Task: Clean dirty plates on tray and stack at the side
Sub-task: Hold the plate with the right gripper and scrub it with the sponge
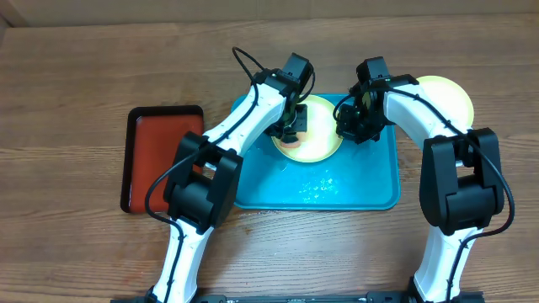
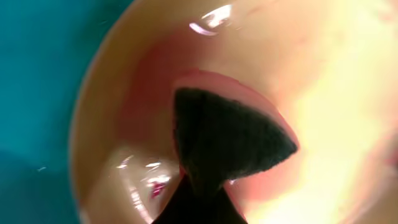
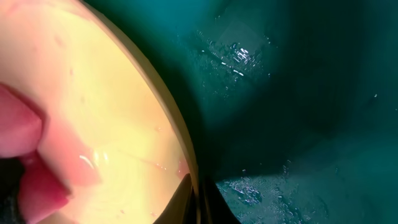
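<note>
Overhead, the tray (image 1: 370, 189) lies mid-table with one pale yellow plate (image 1: 324, 139) in its upper half, and both arms are bent in over that plate. The left gripper (image 1: 292, 135) is down on the plate's left part, pressing a sponge (image 2: 230, 140) with a dark scouring face and pink edge against the surface. Its fingers are out of focus in the left wrist view, but they appear closed on the sponge. The right gripper (image 1: 349, 126) sits at the plate's right edge, and in its wrist view the fingers (image 3: 214, 208) stand either side of the rim and pinch it, steadying the plate. A second plate (image 1: 446, 93), pale yellow-green, rests on the table to the right of the tray, partly hidden by the right arm. A red tray (image 1: 164, 156) lies to the left. No blue plate shows in any view. This looks like the scrubbing step on one plate, with stacking not yet done for it. Water (image 3: 239, 56) beads on the tray floor, so the main risk is slip: a hard sideways scrub could twist the wet rim out of the thin pinch or skate the plate across the tray. The two grippers are also near each other, so a wide stroke could knock them together.
</note>
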Controlling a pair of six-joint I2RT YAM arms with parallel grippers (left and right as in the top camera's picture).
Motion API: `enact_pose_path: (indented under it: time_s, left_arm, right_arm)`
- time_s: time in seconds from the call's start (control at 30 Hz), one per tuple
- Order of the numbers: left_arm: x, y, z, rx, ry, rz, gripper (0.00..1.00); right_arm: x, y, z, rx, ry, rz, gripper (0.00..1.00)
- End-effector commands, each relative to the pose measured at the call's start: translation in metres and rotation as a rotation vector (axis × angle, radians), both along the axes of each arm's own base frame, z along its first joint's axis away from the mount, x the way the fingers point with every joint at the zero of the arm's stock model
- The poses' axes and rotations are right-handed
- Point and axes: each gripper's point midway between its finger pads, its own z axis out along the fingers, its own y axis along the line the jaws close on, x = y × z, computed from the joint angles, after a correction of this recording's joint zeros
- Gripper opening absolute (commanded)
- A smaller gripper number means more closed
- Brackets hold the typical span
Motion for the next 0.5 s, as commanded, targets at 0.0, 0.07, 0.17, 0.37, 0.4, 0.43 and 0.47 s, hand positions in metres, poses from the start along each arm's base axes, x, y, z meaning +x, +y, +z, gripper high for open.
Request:
enact_pose_path:
  time_s: [0.0, 0.07, 0.17, 0.37, 0.4, 0.43, 0.47]
  left_arm:
    - [0.011, 0.031, 0.009, 0.182, -0.090, -0.070, 0.04]
    - [0.019, 0.047, 0.013, 0.274, -0.132, -0.065, 0.04]
    - [0.031, 0.063, 0.020, 0.371, -0.196, -0.038, 0.04]
    - [0.040, 0.022, 0.038, 0.143, -0.195, -0.048, 0.04]
    - [0.040, 0.008, 0.042, 0.070, -0.189, -0.049, 0.04]
    - [0.039, -0.007, 0.046, -0.017, -0.175, -0.054, 0.04]
    - [0.037, -0.020, 0.048, -0.090, -0.159, -0.061, 0.04]
  right_arm:
    - [-0.009, -0.007, -0.015, -0.035, 0.042, -0.004, 0.04]
    - [-0.009, -0.007, -0.015, -0.035, 0.042, -0.004, 0.04]
    - [-0.010, -0.007, -0.015, -0.036, 0.046, -0.004, 0.04]
    - [-0.011, -0.007, -0.015, -0.037, 0.049, -0.004, 0.04]
    - [-0.011, -0.007, -0.015, -0.037, 0.049, -0.004, 0.04]
    - [-0.011, -0.007, -0.015, -0.037, 0.049, -0.004, 0.04]
    - [-0.011, -0.007, -0.015, -0.037, 0.049, -0.004, 0.04]
